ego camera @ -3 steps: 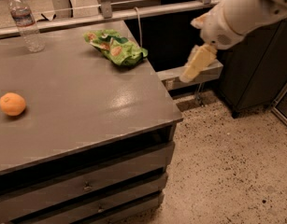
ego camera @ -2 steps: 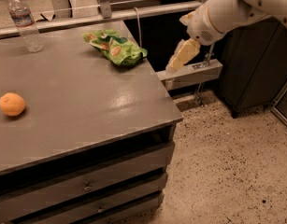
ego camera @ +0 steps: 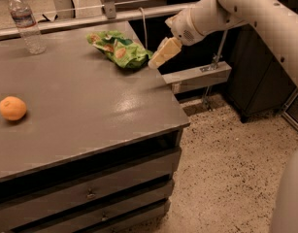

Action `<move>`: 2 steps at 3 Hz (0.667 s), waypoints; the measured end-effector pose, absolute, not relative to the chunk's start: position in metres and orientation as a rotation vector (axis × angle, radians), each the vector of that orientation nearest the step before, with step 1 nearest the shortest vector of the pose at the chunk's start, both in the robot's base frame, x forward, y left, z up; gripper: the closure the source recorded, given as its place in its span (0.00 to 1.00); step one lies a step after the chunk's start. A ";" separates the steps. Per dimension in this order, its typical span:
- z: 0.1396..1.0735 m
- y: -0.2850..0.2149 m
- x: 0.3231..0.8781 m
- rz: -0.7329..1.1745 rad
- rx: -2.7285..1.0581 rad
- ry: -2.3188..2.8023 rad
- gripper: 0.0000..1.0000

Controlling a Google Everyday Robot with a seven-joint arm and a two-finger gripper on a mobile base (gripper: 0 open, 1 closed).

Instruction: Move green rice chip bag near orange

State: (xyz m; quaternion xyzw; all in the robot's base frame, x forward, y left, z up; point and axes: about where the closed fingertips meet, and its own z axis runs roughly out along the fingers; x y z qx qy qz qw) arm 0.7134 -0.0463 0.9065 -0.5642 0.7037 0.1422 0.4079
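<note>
Since the tan two-finger gripper (ego camera: 158,58) shows you only one tapered block, you cannot tell how wide it is set. It hangs at the table's back right edge, tip just beside the crumpled bright green foil chip bag (ego camera: 120,49); contact unclear. The white arm (ego camera: 245,8) is cut off top right. The bag lies back right on the grey flat-topped table (ego camera: 90,110), long axis far-left to near-right, near-right end toward the gripper. The small round orange fruit (ego camera: 13,108) sits well apart at the left. A clear plastic water bottle (ego camera: 26,22) stands back left.
</note>
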 end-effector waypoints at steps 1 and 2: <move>0.898 -0.008 0.722 0.446 -1.425 1.748 0.00; 0.889 0.029 0.723 0.528 -1.434 1.727 0.00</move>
